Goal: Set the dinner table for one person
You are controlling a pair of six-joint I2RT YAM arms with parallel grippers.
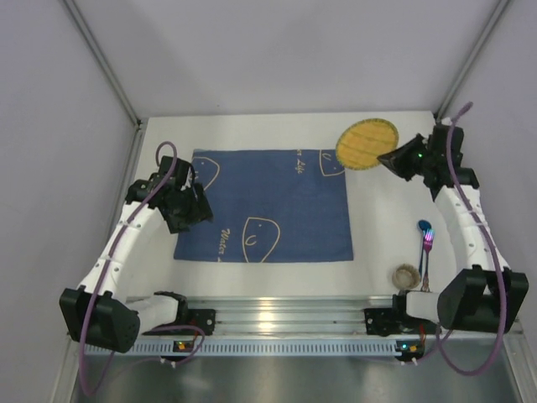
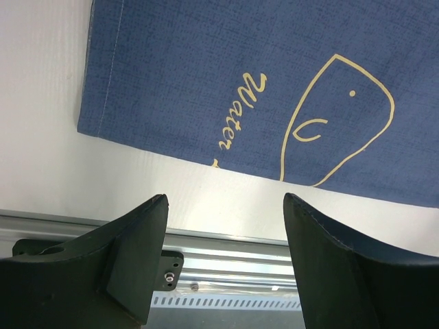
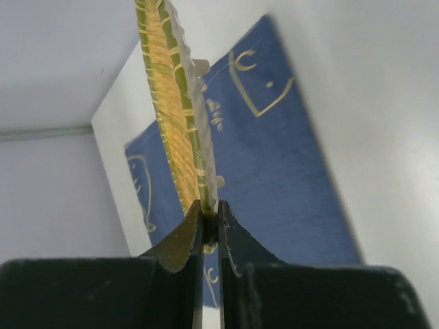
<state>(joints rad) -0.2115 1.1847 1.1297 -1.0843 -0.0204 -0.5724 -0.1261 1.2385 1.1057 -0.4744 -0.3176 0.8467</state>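
Your right gripper [image 1: 391, 158] is clamped on the rim of the yellow plate [image 1: 367, 143], which sits over the 1 o'clock corner of the blue mat [image 1: 264, 206] on the dinner table [image 1: 377, 227]. The mat's middle lies toward 8 o'clock from the plate (top view). Your left gripper [image 2: 226, 202], jaws apart and empty, hangs at the mat's 9 o'clock edge.

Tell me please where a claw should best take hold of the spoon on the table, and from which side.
Grip the spoon by its thin handle, about midway along, coming from straight above and closing across it. It lies flat on the dinner table with the handle pointing toward the arm bases. A small cup sits close beside the handle's near end, leaving less room there.
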